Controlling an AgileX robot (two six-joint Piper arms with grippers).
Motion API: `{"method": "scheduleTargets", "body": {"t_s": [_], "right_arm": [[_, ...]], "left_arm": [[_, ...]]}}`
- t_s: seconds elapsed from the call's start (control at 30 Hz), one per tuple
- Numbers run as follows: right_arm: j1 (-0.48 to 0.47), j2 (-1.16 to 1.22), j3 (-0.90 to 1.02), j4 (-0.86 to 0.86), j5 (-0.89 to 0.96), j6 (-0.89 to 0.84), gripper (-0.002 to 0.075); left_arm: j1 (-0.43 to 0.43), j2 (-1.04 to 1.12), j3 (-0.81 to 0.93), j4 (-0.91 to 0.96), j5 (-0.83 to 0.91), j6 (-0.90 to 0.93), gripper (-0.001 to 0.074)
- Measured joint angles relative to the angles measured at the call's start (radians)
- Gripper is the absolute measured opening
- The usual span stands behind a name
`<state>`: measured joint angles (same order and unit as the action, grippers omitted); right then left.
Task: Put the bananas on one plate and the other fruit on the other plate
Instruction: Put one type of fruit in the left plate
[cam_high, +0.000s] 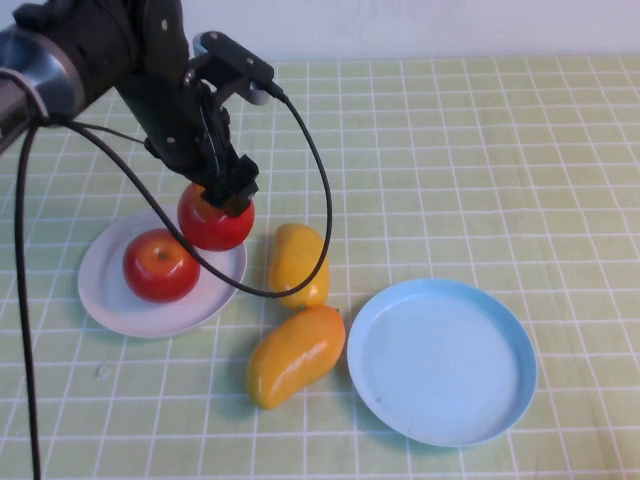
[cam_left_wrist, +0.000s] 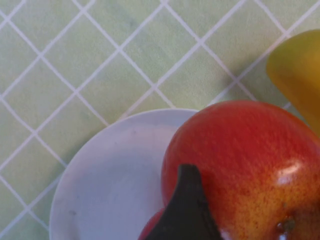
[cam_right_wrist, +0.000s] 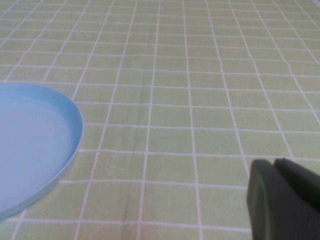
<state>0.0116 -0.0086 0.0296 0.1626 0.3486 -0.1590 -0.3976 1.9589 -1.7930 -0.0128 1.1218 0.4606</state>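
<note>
Over the white plate's (cam_high: 120, 300) right rim, our left gripper (cam_high: 222, 195) clamps a glossy, rigid, slippery apple (cam_high: 215, 222) near its top; right gripper (cam_right_wrist: 282, 200), closed, sits parked.

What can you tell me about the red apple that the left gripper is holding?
The held apple is round, glossy and red, with an orange-yellow, speckled blush near its stem dimple in the left wrist view. The left gripper grips it from above, a dark finger pressed on its skin. It sits over the right edge of the white plate, beside the second apple. Whether it rests on the plate or hangs just above cannot be told.
</note>
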Motion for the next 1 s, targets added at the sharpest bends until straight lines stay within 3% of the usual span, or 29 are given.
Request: {"method": "scheduleTargets", "body": {"t_s": [0.57,0.63,0.8,1.0], "right_arm": [[0.0,0.0,0.0,0.0,0.0,0.0,-0.0016],[0.0,0.0,0.0,0.0,0.0,0.0,-0.0016],[0.0,0.0,0.0,0.0,0.0,0.0,-0.0016],[0.0,0.0,0.0,0.0,0.0,0.0,-0.0017]], "left_arm": [[0.01,0.048,0.0,0.033,0.081,-0.005,0.0505],[0.01,0.048,0.0,0.033,0.086,-0.005,0.0524],[0.01,0.048,0.0,0.035,0.092,-0.026,0.0654],[0.01,0.04,0.0,0.086,0.092,-0.037,0.0668]]}}
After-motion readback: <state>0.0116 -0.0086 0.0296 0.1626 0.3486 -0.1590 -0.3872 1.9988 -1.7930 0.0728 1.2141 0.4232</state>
